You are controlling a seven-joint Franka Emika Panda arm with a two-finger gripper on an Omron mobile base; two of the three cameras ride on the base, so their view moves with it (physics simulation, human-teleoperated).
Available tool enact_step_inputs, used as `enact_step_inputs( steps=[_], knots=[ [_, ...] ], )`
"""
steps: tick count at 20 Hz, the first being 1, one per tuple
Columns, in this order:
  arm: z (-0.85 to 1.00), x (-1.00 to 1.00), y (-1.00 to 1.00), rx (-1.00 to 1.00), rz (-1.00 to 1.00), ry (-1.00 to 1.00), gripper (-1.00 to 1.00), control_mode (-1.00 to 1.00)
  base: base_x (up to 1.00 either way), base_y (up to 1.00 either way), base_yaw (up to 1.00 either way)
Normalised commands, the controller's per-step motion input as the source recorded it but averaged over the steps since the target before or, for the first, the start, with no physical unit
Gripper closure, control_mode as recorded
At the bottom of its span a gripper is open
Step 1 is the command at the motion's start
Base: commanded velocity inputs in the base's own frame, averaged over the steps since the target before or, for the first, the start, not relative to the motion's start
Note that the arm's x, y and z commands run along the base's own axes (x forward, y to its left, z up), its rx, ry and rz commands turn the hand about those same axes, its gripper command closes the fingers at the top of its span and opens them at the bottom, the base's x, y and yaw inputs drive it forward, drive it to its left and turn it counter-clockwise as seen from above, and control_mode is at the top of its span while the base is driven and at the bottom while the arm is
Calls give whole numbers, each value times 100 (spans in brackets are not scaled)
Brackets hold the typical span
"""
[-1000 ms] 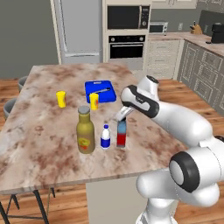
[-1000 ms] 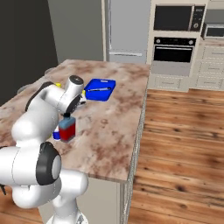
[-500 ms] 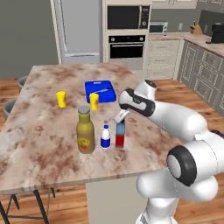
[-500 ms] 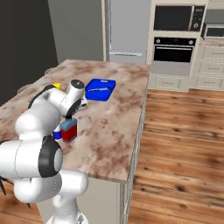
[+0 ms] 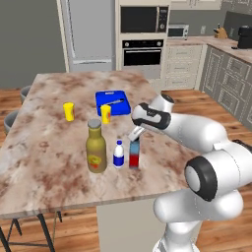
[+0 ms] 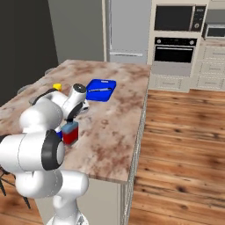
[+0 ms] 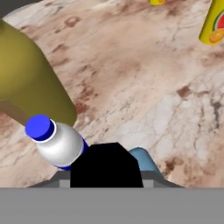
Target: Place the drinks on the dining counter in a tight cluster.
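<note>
Three drinks stand close together on the brown-pink marbled dining counter [image 5: 49, 147]: a tall amber bottle [image 5: 96, 152], a small blue-and-white bottle [image 5: 118, 154] and a red-and-blue container [image 5: 134, 153]. My gripper [image 5: 136, 133] comes down onto the container's top and appears shut on it. From the right, the container [image 6: 70, 133] sits under the gripper [image 6: 74, 116]. In the hand view the container's dark top [image 7: 105, 164] is at the bottom centre. The small bottle [image 7: 57, 142] lies just left of it, with the amber bottle [image 7: 30, 74] behind that.
Two short yellow cups [image 5: 69, 111] [image 5: 106, 113] and a blue board [image 5: 113, 101] with a utensil lie farther back on the counter. Grey stools [image 5: 10, 123] stand along its left side. The counter's right edge [image 6: 138, 132] drops to a wooden floor.
My gripper and the red-and-blue container have crept slightly down and left, closer to the small bottle. The bottles have not moved.
</note>
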Motion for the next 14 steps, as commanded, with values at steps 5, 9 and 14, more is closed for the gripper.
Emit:
enact_step_inputs(
  steps=[5, 9, 14],
  knots=[
    [-7, 10, 0, 0, 0, -1, 100, -100, 0, 0, 0],
    [0, 6, 0, 0, 0, -6, 100, -100, 0, 0, 0],
    [0, 0, 0, 0, 0, -5, 100, -100, 0, 0, 0]
  ],
)
